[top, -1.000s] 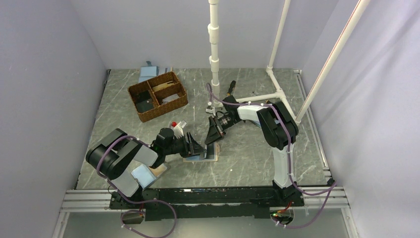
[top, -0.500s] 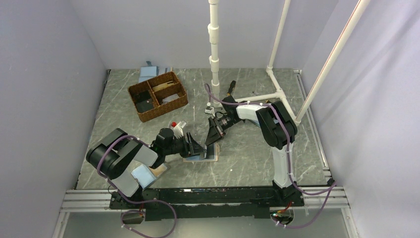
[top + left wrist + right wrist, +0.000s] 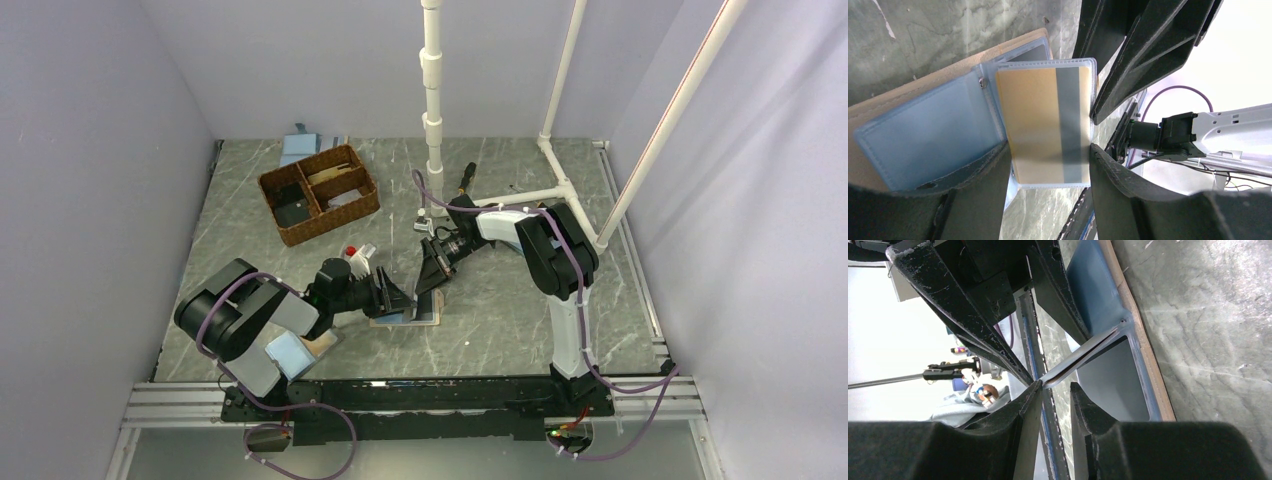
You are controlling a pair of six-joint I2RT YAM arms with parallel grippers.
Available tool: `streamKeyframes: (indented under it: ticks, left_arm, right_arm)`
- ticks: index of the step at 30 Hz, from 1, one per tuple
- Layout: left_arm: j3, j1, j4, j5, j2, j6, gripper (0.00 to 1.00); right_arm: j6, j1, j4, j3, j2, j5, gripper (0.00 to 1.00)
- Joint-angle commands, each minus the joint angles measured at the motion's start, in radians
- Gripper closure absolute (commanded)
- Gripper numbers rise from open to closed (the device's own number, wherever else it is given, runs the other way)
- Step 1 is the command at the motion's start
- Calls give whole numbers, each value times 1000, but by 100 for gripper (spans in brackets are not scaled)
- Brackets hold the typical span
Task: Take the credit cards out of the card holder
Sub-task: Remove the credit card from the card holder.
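Note:
The card holder [image 3: 424, 312] lies open on the table between both grippers, light blue with tan edging [image 3: 928, 145] [image 3: 1103, 295]. One clear sleeve stands lifted off it, holding a yellow credit card [image 3: 1038, 120] with a grey stripe. My left gripper [image 3: 1049, 150] [image 3: 393, 297] spans this sleeve's width, a finger touching each side edge. My right gripper [image 3: 1055, 385] [image 3: 428, 283] comes from the opposite side. The sleeve's free edge [image 3: 1048, 381] sits between its tips, touching one finger, with a narrow gap to the other.
A wicker basket [image 3: 319, 193] with compartments stands at the back left, with blue folders [image 3: 300, 147] behind it. A small red-capped bottle [image 3: 352, 252] is beside the left wrist. Another blue folder [image 3: 288, 350] lies under the left arm. White pipes [image 3: 434, 120] rise behind.
The right gripper's jaws have narrowed around the sleeve's free edge. The left gripper and the holder have stayed put.

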Motion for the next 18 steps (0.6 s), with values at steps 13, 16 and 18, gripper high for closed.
streamKeyframes:
  ticks: [13, 16, 18]
  left_arm:
    - [-50, 0, -28, 6, 63, 6, 44]
    - [-48, 0, -20, 10, 69, 5, 44]
    - [-48, 0, -16, 12, 72, 4, 44]
  right_arm:
    - [-116, -8, -64, 48, 9, -27, 70]
    - [-117, -7, -64, 48, 6, -28, 69]
    - [-117, -7, -65, 48, 5, -24, 68]
